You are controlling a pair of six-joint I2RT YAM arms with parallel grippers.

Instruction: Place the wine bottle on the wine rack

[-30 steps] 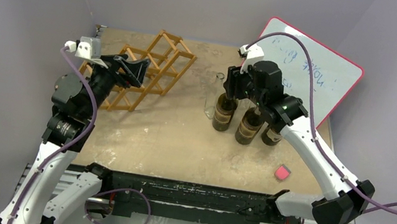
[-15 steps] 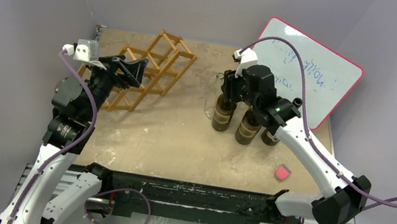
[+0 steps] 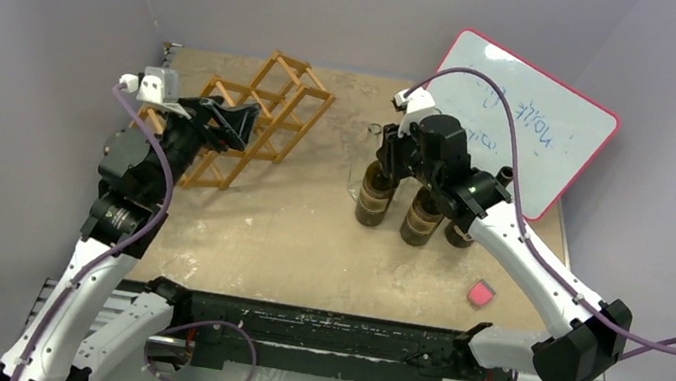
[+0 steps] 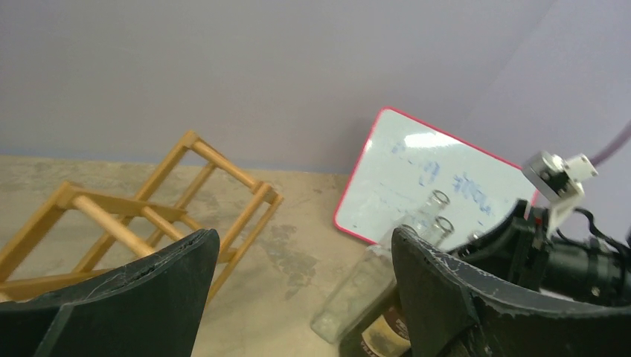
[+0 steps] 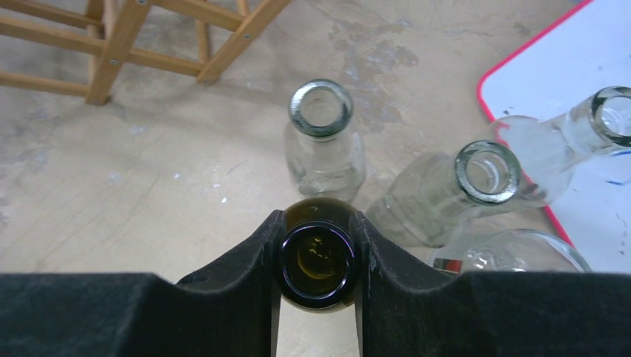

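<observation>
The wooden wine rack (image 3: 259, 118) lies at the table's back left; it also shows in the left wrist view (image 4: 149, 216) and the right wrist view (image 5: 149, 37). A dark wine bottle (image 3: 375, 196) stands upright at mid-right. My right gripper (image 3: 390, 155) is shut on its neck; the right wrist view shows the bottle's mouth (image 5: 316, 265) held between the fingers (image 5: 245, 290). My left gripper (image 3: 228, 124) is open and empty, raised over the near side of the rack, with its fingers (image 4: 156, 297) spread wide.
Two more dark bottles (image 3: 423, 218) stand right of the held one. Clear glass bottles (image 5: 321, 145) stand just behind it, near a red-edged whiteboard (image 3: 527, 118) leaning at the back right. A small pink block (image 3: 479, 294) lies near the front right.
My right gripper has come down and closed round the bottle's neck, and the bottle has shifted slightly left. My left arm has moved a little to the right.
</observation>
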